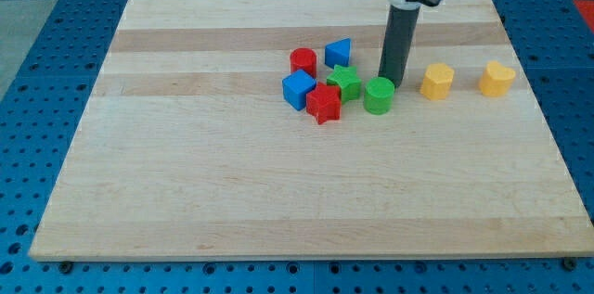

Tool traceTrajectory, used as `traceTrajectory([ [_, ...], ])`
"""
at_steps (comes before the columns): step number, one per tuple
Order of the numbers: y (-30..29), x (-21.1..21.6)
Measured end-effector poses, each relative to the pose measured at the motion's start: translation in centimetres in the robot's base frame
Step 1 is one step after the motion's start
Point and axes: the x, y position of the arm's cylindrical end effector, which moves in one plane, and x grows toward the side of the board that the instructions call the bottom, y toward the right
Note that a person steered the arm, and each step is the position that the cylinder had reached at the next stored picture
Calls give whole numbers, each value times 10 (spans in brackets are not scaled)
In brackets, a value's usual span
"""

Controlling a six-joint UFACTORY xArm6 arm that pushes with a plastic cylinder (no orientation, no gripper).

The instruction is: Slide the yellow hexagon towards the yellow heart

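The yellow hexagon [437, 82] lies on the wooden board at the view's right. The yellow heart [497, 79] lies a short way to its right, apart from it. My tip [391, 83] stands just behind the green cylinder [379, 95], to the left of the yellow hexagon with a small gap between them. The dark rod rises from the tip toward the view's top.
A cluster lies left of my tip: a green star [345, 82], a red star [324, 103], a blue cube [299, 90], a red cylinder [303, 61] and a blue triangular block [339, 53]. The board [232, 183] ends on a blue perforated table.
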Motion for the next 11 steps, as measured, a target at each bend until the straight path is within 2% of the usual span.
traceTrajectory([
  [5,31,2],
  [11,41,1],
])
